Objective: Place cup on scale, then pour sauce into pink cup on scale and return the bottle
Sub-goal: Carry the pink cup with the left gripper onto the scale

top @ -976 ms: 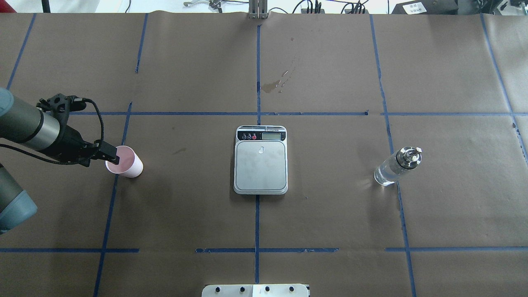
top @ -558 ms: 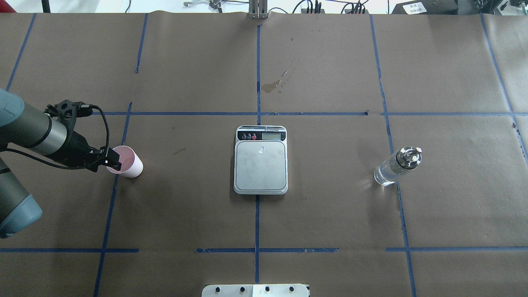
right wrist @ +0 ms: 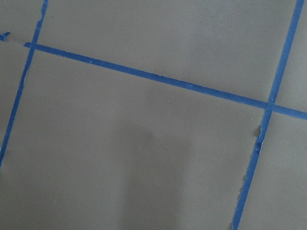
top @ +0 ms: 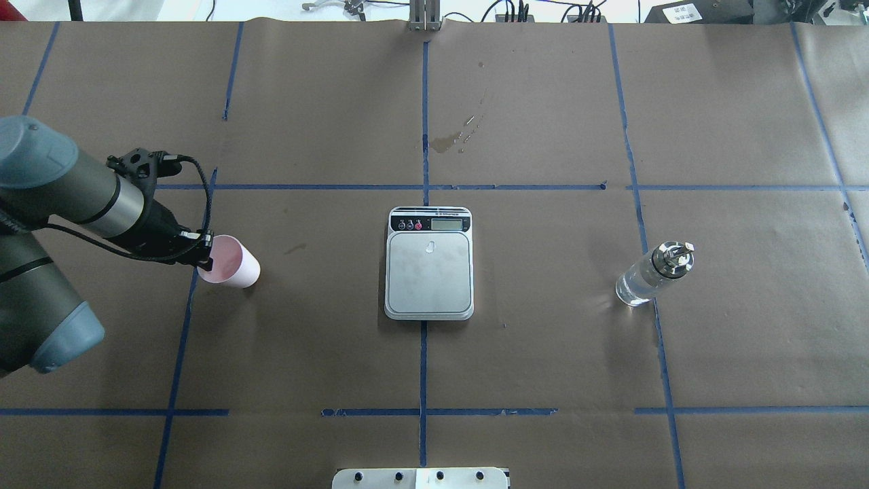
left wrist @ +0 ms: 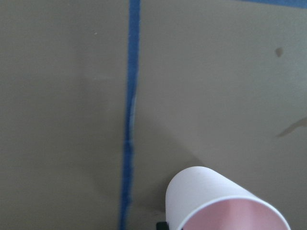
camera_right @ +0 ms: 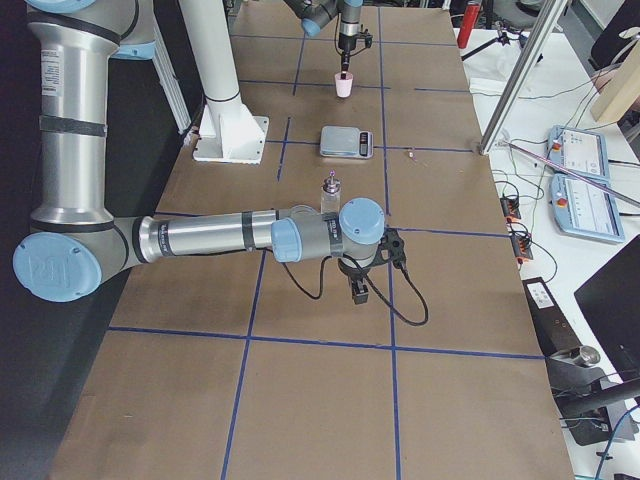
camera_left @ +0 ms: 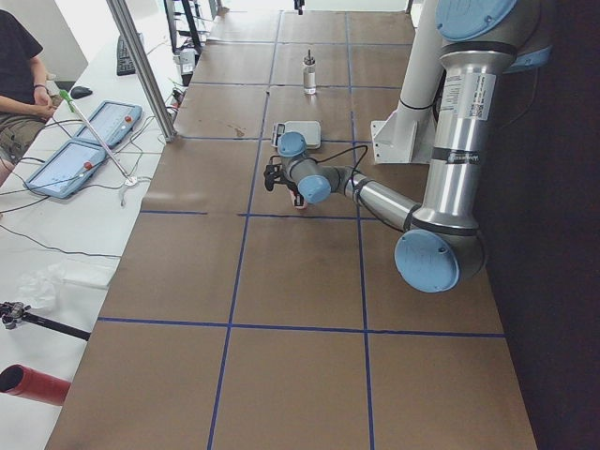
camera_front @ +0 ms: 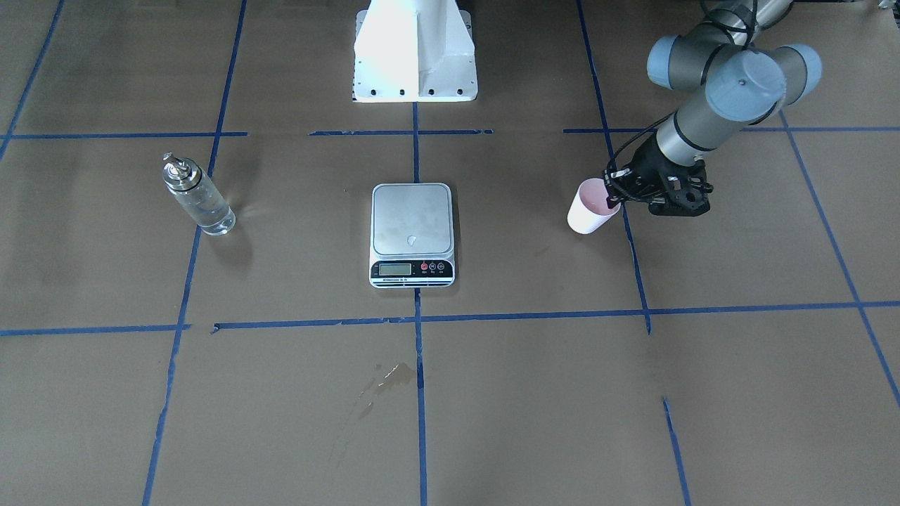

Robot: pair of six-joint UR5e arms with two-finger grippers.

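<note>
The cup [top: 232, 265], white outside and pink inside, hangs tilted at the table's left, pinched at its rim by my left gripper [top: 202, 258]. The front view shows the same cup [camera_front: 589, 209] and left gripper [camera_front: 613, 191]. In the left wrist view the cup [left wrist: 216, 201] fills the lower right. The scale [top: 429, 272] lies at the table's centre with a bare platform. Far to its right stands the bottle [top: 650, 277] with clear sauce inside, upright and untouched. My right gripper [camera_right: 358, 290] hangs over bare paper, seen only in the exterior right view, and is open.
Brown paper with blue tape lines covers the table. A wet stain [top: 448, 141] lies beyond the scale. The robot's white base [camera_front: 415, 49] stands at the table's near edge. A person [camera_left: 19, 75] sits at a side table with tablets [camera_left: 70, 164].
The left arm has shifted right toward the scale, carrying the cup with it by the rim. The scale and bottle have stayed put.
</note>
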